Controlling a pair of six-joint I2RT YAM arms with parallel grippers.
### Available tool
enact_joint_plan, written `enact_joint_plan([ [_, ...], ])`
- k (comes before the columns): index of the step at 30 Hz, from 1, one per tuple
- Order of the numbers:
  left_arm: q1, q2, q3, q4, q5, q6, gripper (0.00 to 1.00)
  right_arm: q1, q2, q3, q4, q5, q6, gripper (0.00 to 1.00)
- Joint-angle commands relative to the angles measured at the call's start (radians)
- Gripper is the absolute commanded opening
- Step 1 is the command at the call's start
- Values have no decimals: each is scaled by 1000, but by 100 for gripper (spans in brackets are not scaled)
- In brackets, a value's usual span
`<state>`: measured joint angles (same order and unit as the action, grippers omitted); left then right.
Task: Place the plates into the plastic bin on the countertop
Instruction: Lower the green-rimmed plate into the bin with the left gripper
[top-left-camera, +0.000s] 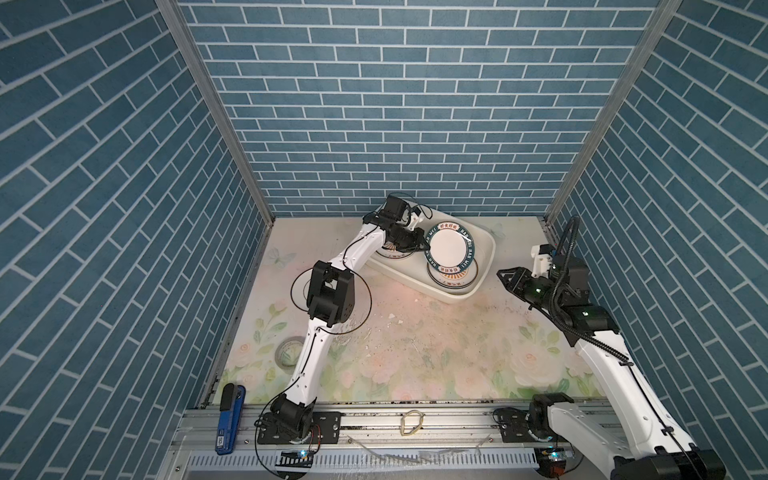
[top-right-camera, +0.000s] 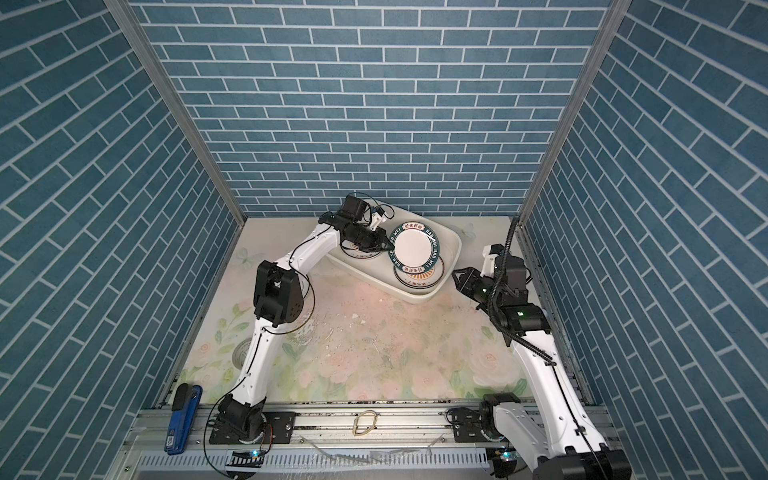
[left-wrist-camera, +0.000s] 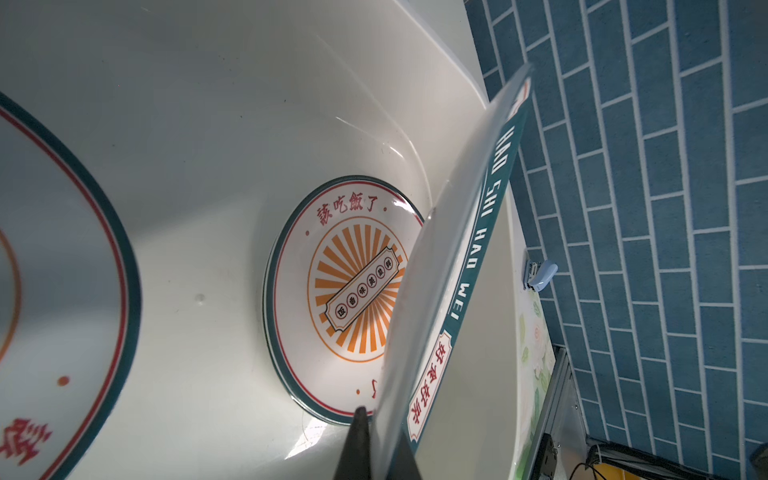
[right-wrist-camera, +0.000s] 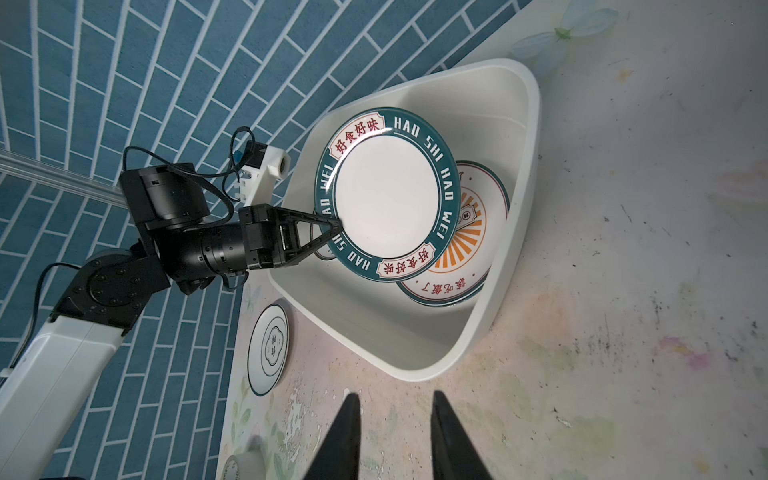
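Observation:
A white plate with a green lettered rim (top-left-camera: 451, 248) (top-right-camera: 415, 248) (right-wrist-camera: 388, 195) hangs tilted over the plastic bin (top-left-camera: 492, 249) (top-right-camera: 459, 249) (right-wrist-camera: 515, 232). My left gripper (top-left-camera: 426, 247) (top-right-camera: 390, 248) (left-wrist-camera: 380, 419) (right-wrist-camera: 334, 226) is shut on its rim. Under it in the bin lies a plate with an orange sunburst (top-left-camera: 451, 279) (left-wrist-camera: 349, 286) (right-wrist-camera: 469, 249). Another plate (top-left-camera: 392, 254) (left-wrist-camera: 54, 270) lies in the bin's left half, mostly hidden by my arm. A plate with a quatrefoil emblem (right-wrist-camera: 270, 351) sits on the countertop (top-left-camera: 415, 340). My right gripper (top-left-camera: 500, 274) (top-right-camera: 455, 274) (right-wrist-camera: 392, 395) is open and empty, right of the bin.
A translucent tape roll (top-left-camera: 289, 351) (top-right-camera: 241, 351) lies at the left of the countertop beside my left arm. A blue tool (top-left-camera: 228, 415) rests on the front rail. Blue brick walls close in the back and both sides.

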<state>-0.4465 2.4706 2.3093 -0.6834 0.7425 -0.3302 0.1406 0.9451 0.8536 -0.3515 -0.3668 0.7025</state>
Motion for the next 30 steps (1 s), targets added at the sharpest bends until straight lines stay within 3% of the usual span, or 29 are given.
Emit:
enact_joint_plan([
  [1,-6,5,22,21,11,-1,0,-8,4,-11,19,-11,3,30],
  [30,-30,40,7,14,-29,-1,0,-27,11,-40,32,-29,2,30],
])
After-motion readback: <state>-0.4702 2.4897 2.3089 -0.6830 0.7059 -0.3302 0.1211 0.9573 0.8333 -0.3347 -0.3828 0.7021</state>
